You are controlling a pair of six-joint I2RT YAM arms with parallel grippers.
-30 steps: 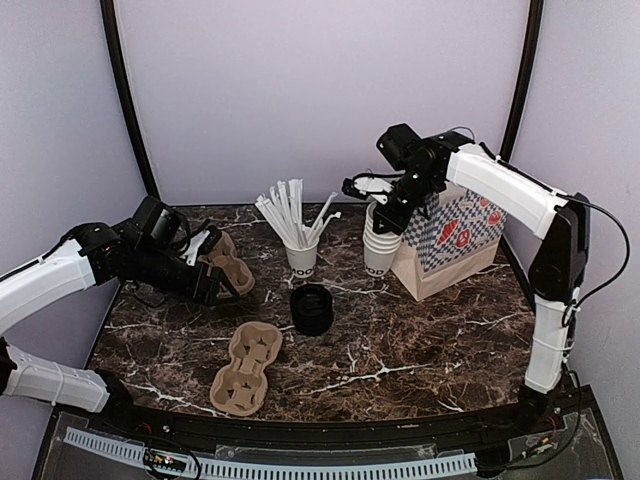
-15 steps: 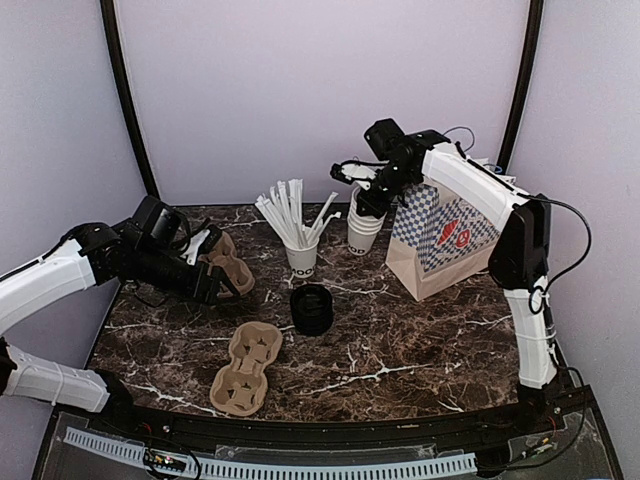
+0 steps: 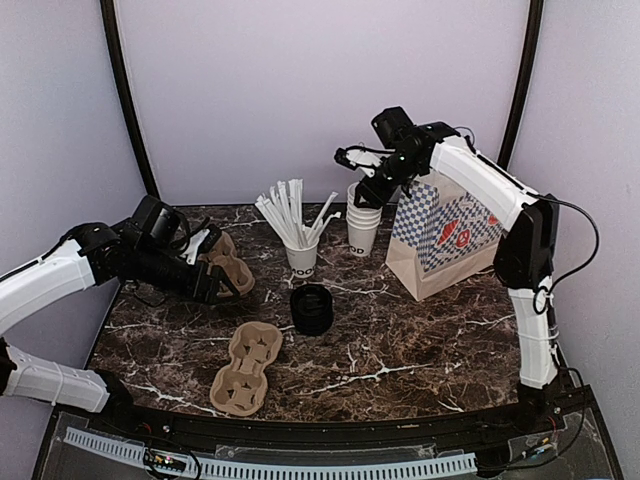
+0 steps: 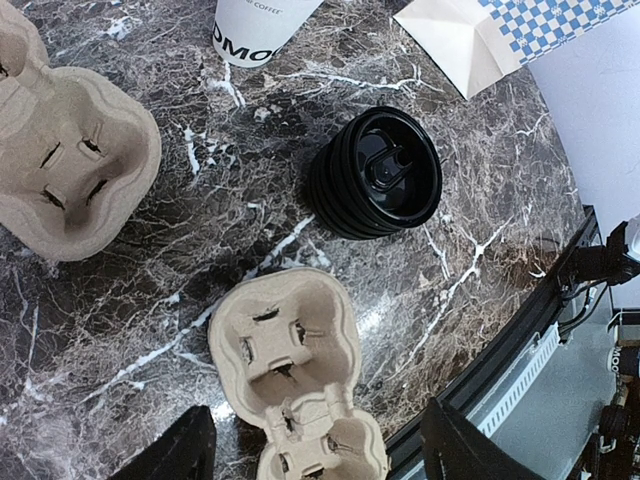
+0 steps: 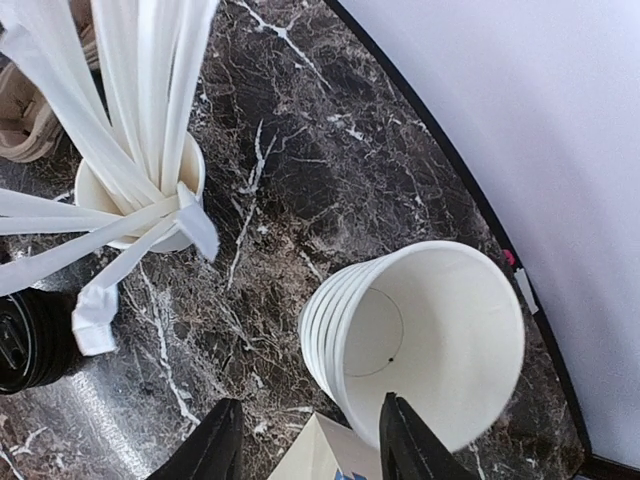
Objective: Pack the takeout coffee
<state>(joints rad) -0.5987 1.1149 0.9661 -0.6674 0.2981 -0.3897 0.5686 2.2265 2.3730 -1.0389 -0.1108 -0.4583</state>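
Note:
A stack of white paper cups (image 3: 362,225) (image 5: 420,340) with dark lettering stands at the back of the table, against the left side of the checked paper bag (image 3: 445,235). My right gripper (image 3: 368,192) (image 5: 312,445) hovers just over the stack's rim. Its jaws are open, with one finger over the near edge of the top cup and the other outside it. A stack of black lids (image 3: 312,308) (image 4: 378,172) sits mid-table. My left gripper (image 3: 212,278) (image 4: 315,455) is open and holds nothing, above a brown pulp carrier (image 4: 290,370).
A cup of white straws (image 3: 301,255) (image 5: 140,200) stands left of the cup stack. A second pulp carrier (image 3: 225,262) (image 4: 70,160) lies by my left arm. The first carrier (image 3: 250,365) lies near the front edge. The bag's corner (image 5: 320,450) shows below the right fingers.
My right gripper carried the cup stack left and back, from in front of the bag to beside it. It then opened and rose slightly. The left arm has not moved.

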